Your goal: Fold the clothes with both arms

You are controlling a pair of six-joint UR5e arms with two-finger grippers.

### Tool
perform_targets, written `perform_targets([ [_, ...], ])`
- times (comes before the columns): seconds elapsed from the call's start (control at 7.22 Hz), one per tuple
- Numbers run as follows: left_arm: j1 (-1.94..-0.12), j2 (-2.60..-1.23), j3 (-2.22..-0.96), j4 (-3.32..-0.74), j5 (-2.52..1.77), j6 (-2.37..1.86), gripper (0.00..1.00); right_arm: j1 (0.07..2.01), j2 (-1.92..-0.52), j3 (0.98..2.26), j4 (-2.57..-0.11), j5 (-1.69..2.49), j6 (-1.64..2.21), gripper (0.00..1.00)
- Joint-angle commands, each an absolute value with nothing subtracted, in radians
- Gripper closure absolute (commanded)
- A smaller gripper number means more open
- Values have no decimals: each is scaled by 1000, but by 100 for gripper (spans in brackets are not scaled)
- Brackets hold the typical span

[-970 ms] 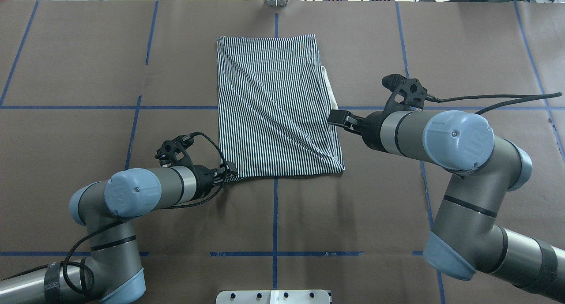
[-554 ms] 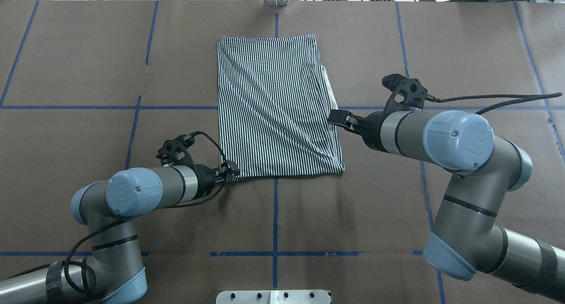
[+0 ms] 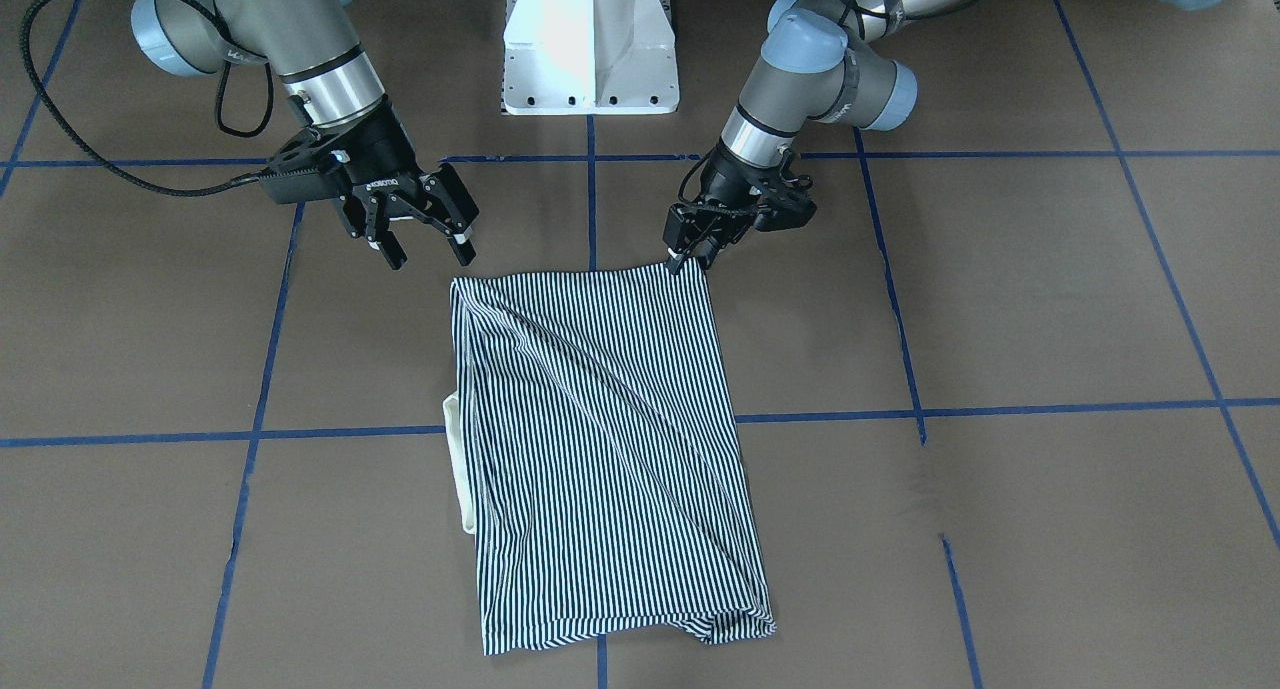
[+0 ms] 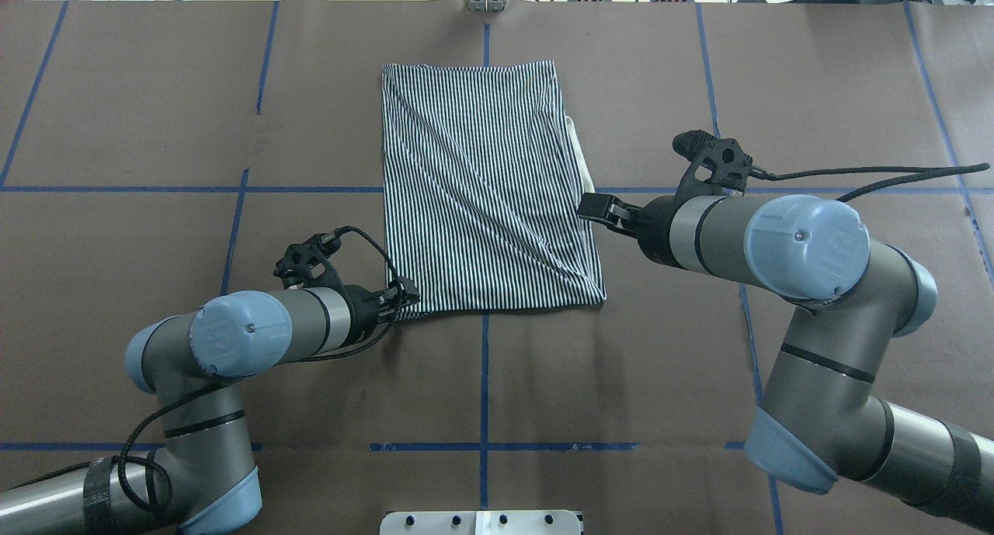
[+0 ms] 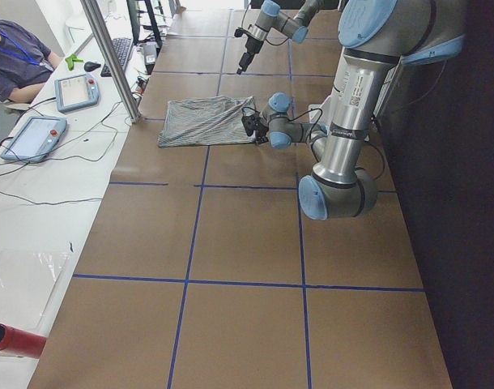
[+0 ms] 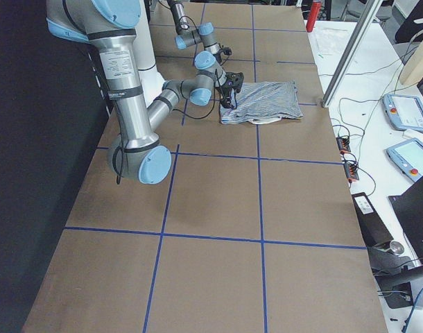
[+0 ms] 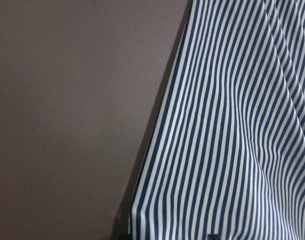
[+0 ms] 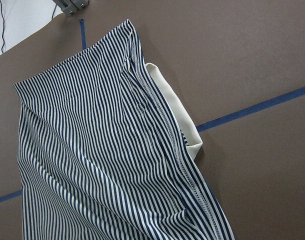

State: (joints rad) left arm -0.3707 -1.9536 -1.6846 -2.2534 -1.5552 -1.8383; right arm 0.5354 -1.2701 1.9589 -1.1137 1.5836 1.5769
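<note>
At the shirt corner, left fingers sit part open; right fingers gape.

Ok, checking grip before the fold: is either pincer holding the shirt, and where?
The left pincer looks part open at the near left corner of the striped shirt; the right pincer hangs open, holding nothing.

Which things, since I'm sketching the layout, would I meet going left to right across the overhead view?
In order: left gripper at the shirt's near left corner → striped polo shirt → right gripper by its right edge.
</note>
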Motion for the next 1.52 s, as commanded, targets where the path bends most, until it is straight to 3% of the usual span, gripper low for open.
perform_targets([
  [0.0, -370, -1954, -1684, -2244, -1554, -1839, 39, 535, -1270, 1959, -1114, 1583, 1577, 2],
  [0.14, -370, -1954, -1684, -2243, -1554, -1839, 39, 535, -1270, 1959, -1114, 1583, 1577, 2],
  [0.42, -370, -1954, -1684, -2243, -1552, -1839, 53, 535, -1270, 1959, -1114, 1583, 1577, 2],
  [0.55, -371, -1954, -1684, -2243, -1552, -1839, 64, 535, -1272, 1959, -1114, 1583, 1577, 2],
  [0.83, -370, -1953, -1684, -2243, -1554, -1827, 100, 535, -1275, 1957, -1114, 1583, 1577, 2],
  [1.11, -371, -1951, -1686, -2243, -1552, -1824, 100, 535, -1278, 1956, -1126, 1582, 1589, 4],
  [1.39, -370, -1953, -1693, -2243, -1551, -1824, 100, 526, -1237, 1953, -1266, 1586, 1696, 16],
])
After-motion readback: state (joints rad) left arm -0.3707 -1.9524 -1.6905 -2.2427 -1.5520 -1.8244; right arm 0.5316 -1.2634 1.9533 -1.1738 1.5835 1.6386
